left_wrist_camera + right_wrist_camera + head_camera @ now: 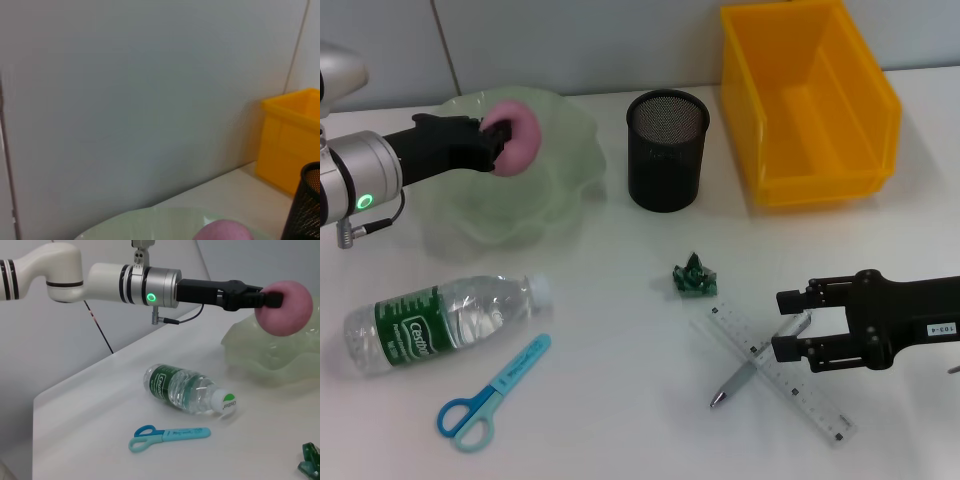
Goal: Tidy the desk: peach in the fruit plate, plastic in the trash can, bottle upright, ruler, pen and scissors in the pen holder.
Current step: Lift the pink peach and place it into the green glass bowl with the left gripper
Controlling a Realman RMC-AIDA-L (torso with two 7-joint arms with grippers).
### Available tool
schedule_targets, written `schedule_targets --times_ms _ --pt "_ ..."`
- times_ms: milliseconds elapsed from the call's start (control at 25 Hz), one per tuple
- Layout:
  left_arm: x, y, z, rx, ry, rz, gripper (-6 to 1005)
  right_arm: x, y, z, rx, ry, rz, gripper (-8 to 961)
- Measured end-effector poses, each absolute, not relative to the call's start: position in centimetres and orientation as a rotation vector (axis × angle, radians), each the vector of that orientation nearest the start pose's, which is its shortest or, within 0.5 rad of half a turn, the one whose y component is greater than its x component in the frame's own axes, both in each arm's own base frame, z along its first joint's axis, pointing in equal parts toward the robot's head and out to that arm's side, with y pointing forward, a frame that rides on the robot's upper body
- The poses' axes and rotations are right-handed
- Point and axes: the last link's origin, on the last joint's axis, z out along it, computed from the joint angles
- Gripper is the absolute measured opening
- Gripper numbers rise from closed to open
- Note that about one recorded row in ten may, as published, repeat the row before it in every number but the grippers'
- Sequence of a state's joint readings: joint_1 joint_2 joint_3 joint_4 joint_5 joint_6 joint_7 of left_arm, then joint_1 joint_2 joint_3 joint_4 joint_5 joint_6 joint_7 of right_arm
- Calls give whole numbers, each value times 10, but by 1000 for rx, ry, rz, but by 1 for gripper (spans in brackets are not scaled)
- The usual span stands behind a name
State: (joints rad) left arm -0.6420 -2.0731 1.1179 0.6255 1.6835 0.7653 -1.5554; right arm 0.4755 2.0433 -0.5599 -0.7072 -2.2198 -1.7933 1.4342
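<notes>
My left gripper (498, 142) is shut on the pink peach (516, 137) and holds it over the pale green fruit plate (565, 195); the right wrist view shows the peach (284, 308) above the plate (260, 365). A water bottle (440, 322) lies on its side near the front left. Blue scissors (492, 392) lie in front of it. A crumpled green plastic (694, 276) sits mid-table. My right gripper (792, 323) stands open over the clear ruler (778, 370) and the grey pen (758, 364), which cross each other. The black mesh pen holder (666, 150) stands upright.
A yellow bin (809, 100) stands at the back right beside the pen holder. A grey wall rises right behind the table.
</notes>
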Motion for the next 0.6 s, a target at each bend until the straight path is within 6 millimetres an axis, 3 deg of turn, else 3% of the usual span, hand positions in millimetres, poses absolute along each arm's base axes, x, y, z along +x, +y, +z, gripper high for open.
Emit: schedule_targets --times_ms 200,600 --pt "-239 429 -19 -2279 -742 -447 156 291 287 23 -2870 767 617 704" --pt "-239 430 -18 -2273 -753 -451 479 291 287 23 -2870 764 616 703"
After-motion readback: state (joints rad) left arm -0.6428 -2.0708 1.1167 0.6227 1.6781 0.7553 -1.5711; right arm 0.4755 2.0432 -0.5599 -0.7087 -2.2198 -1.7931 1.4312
